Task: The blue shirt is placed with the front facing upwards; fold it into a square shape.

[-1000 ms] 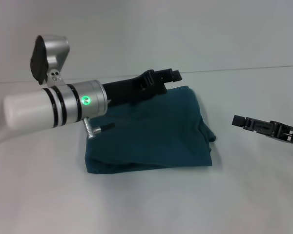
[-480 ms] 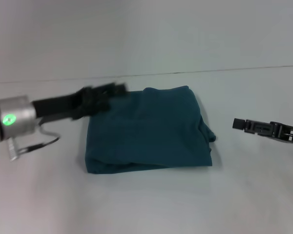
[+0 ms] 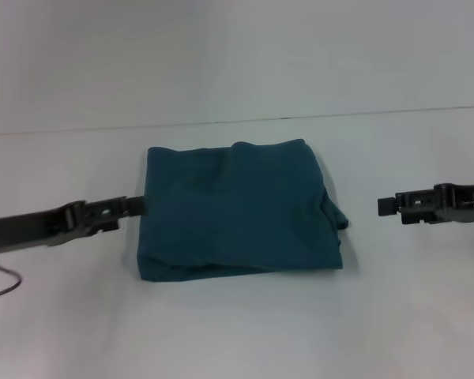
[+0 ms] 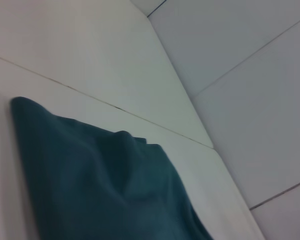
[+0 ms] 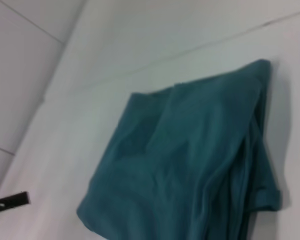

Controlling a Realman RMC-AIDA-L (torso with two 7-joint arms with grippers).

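The blue shirt (image 3: 237, 209) lies folded into a rough square in the middle of the white table, plain teal side up, with a bunched edge at its right. It also fills much of the left wrist view (image 4: 100, 185) and the right wrist view (image 5: 190, 170). My left gripper (image 3: 134, 206) hovers at the shirt's left edge, its tip clear of the cloth. My right gripper (image 3: 385, 205) hovers to the right of the shirt, a small gap away. The left gripper's dark tip (image 5: 10, 202) shows far off in the right wrist view.
The white table (image 3: 237, 332) runs back to an edge line (image 3: 379, 112) in front of a pale wall. A thin cable (image 3: 4, 284) hangs under my left arm at the near left.
My left arm has swung off the shirt's back left corner and out to the left side. The right gripper has levelled out and stayed in place. The shirt has not moved.
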